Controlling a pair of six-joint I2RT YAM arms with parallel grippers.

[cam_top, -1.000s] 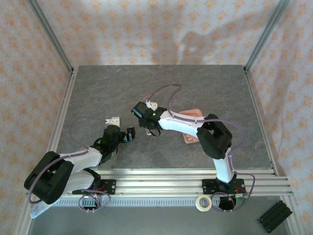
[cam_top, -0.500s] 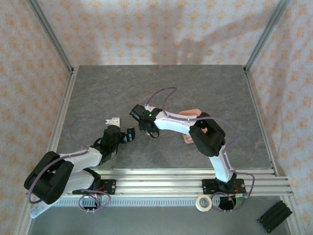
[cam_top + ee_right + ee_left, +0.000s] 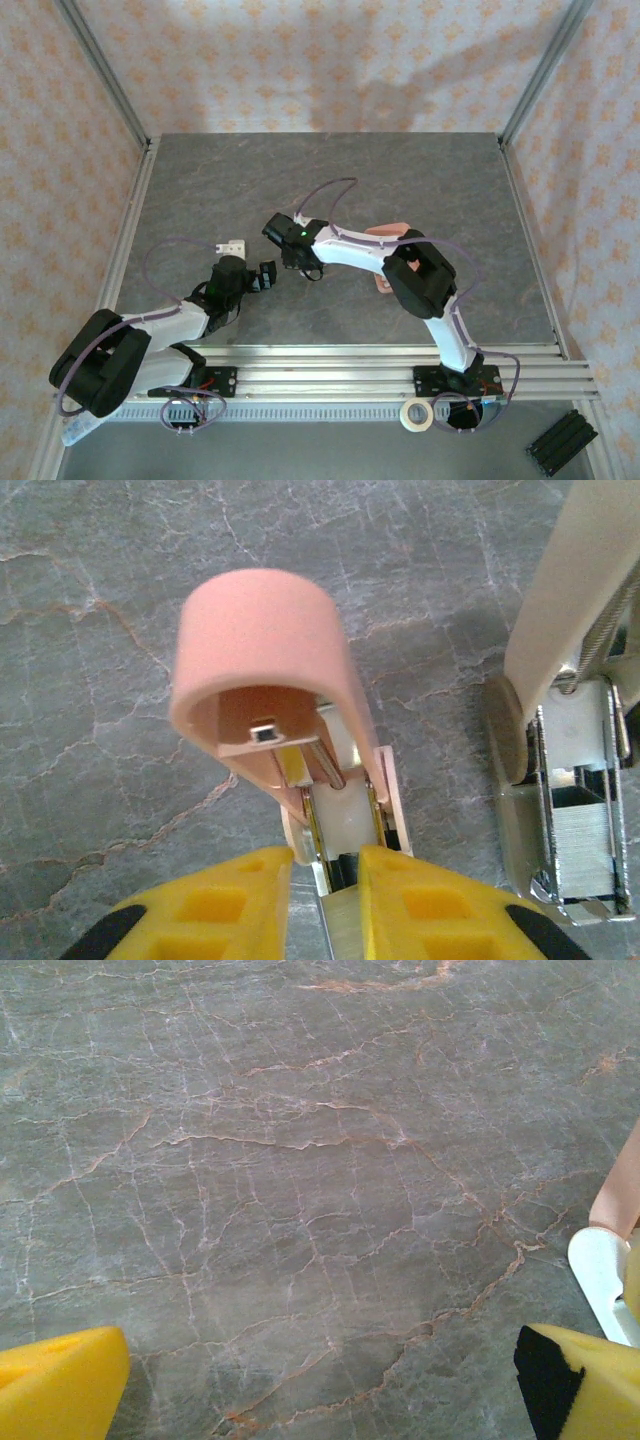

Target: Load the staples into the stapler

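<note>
Since a second ago, we see the right arm's elbow swung leftward, while the right gripper (image 3: 284,240) has barely shifted near the worktop's (image 3: 420,170) centre. Toward the near edge, the left gripper (image 3: 264,276) hangs released, its fingers wide over bare stone. The right gripper is part open over a salmon-pink mini stapler (image 3: 262,645), hinged open. The staples (image 3: 583,845), a silvery ribbed strip, lie just right of that gripper in the channel of a cream stapler (image 3: 560,620), which is also open. Toward the right edge, a salmon-pink tray (image 3: 398,231) shows behind the arm.
</note>
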